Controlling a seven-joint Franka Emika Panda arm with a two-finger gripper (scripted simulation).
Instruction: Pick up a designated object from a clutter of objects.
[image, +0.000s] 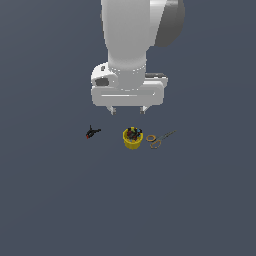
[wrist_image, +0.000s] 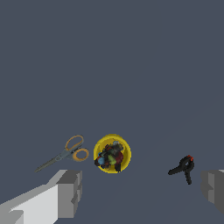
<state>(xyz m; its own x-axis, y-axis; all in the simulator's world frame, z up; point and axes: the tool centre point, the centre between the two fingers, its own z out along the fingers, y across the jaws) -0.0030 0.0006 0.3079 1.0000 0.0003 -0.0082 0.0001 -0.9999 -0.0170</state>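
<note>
step: approach phase, nothing grasped, gripper (image: 128, 111) hangs above the items with no contact
gripper state: fingers spread wide, empty; in the wrist view one fingertip (wrist_image: 70, 193) shows at lower left of frame, the other at the lower right edge, wide gap between
target: scissors (image: 159, 139), orange ring handles, thin grey blades, lying flat right of centre in the exterior view; wrist view has them (wrist_image: 65, 154) lower left, blades pointing toward the left edge
cup: yellow cup (image: 132, 138) with small dark bits inside, centre of exterior view, just beside the scissors handles, can't tell if touching
clamp: tiny black-and-red clamp (image: 92, 132) left of the cup in the exterior view, well apart from the scissors
alignment: gripper looks roughly over the cup, not the scissors, judging by the exterior view
next move: likely shift toward the exterior view's right to centre over the scissors, turn the jaws across the thin part, then descend; cup sits close so a finger could clip it
surface: flat plain dark grey-blue floor (image: 60, 200), no texture, no edges visible
room: no walls or furniture visible, uniform backdrop
</note>
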